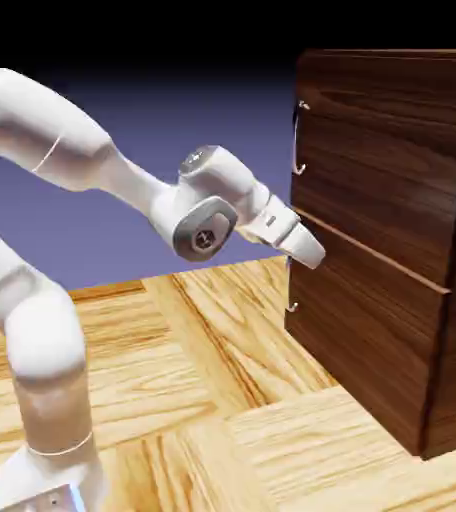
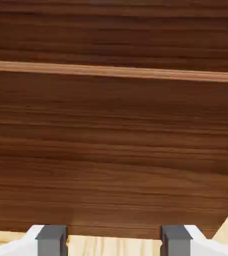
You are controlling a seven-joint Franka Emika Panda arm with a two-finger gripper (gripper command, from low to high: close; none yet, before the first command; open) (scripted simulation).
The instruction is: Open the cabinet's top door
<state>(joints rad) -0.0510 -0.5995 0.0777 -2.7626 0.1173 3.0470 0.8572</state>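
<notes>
In the exterior view the white arm (image 1: pixel 67 160) rises from the lower left, bends at a high elbow and stretches to the right, toward the cabinet (image 1: pixel 392 240) that stands on the wooden worktop (image 1: pixel 202 400) at the right side. The wrist slopes a little downward, so the end effector (image 1: pixel 310 250) points at the cabinet front, close to the seam between the two panels and just beside the upper end of the lower handle (image 1: pixel 291 285). The top door (image 1: pixel 382 170) is the upper panel; it lies flush with the front, and its small silver handle (image 1: pixel 298 138) sits at the left edge, well above the end effector. In the hand view dark wood grain fills almost all of the picture, with a lighter seam line (image 2: pixel 114 71) across the upper part. The two grey fingertips (image 2: pixel 51 239) stand apart at the bottom edge and nothing is between them, so the end effector is released.
</notes>
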